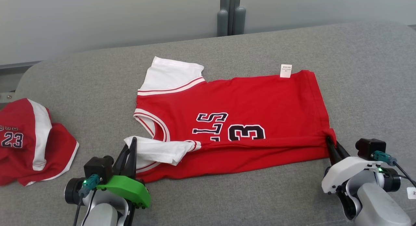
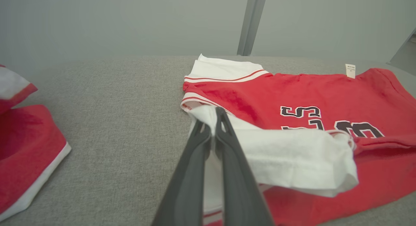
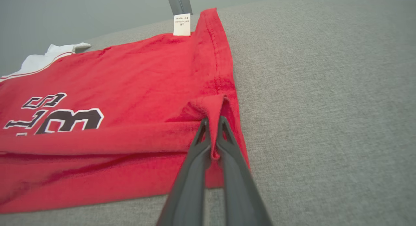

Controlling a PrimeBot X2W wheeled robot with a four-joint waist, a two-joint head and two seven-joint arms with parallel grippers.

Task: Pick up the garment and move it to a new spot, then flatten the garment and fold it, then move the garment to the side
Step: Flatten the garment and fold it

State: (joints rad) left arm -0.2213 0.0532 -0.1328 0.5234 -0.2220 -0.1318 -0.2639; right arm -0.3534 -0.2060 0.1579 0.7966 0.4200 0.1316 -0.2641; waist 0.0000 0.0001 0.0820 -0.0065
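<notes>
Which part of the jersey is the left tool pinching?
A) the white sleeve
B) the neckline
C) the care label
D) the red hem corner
A: the left tool is shut on the white sleeve of the jersey, while the right tool grips the red hem corner.

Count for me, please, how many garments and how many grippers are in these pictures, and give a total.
Garments: 2 (spread jersey; crumpled red garment at the left)
Grippers: 2 (left gripper and right gripper, each shut on the spread jersey)
Total: 4
</notes>
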